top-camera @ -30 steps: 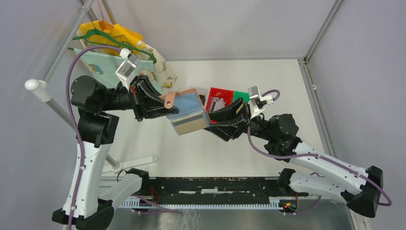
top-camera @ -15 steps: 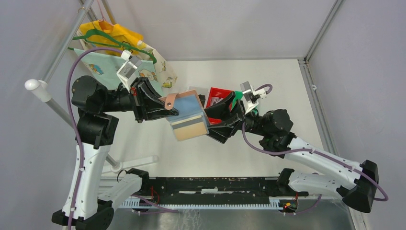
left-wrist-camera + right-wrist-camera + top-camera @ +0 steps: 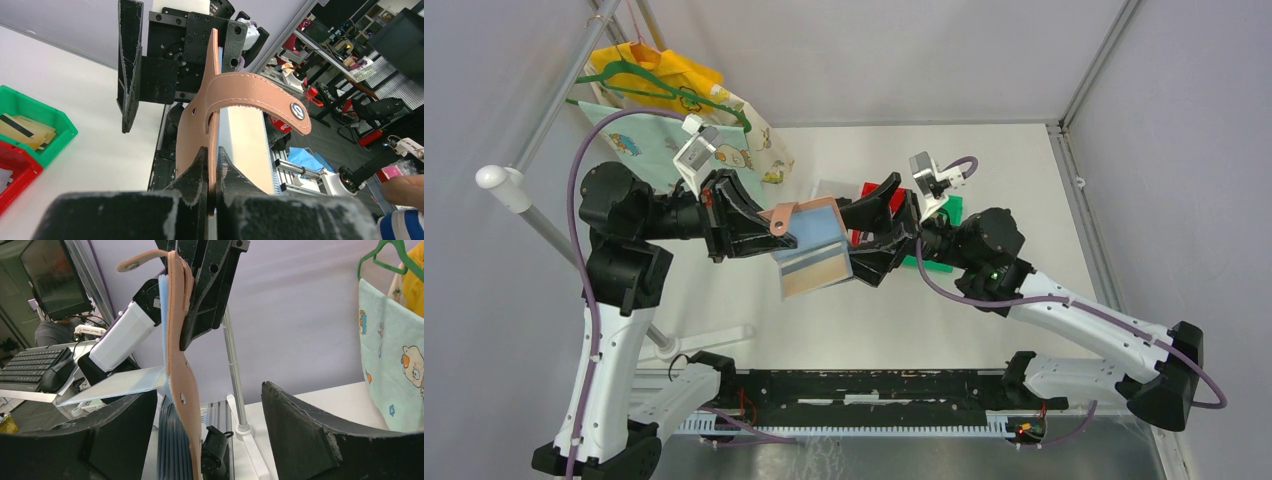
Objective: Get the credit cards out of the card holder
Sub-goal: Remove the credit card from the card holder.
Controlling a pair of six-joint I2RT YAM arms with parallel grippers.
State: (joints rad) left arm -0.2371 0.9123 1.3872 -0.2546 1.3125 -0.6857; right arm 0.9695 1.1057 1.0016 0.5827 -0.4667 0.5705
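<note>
left gripper extended mid-air, clamped on card holder edge; right gripper faces it, jaws apart astride holder; pocket contents not discernible

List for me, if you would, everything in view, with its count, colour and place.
Card holder: one, reddish-brown with light blue pockets, held open above mid-table.
Cards: several, tan, one black-striped, in the green bin.
Green bin: one, green, on the table beside the red bin.
Red bin: one, red, on the table.
Hanger: one, green, on the far-left rail.
Clothes: two, yellow and pale blue with cartoon prints, hanging far left.
Table: one, white.
Left end effector: one, black, shut on the card holder's edge.
Right end effector: one, black, open, its fingers either side of the card holder.
</note>
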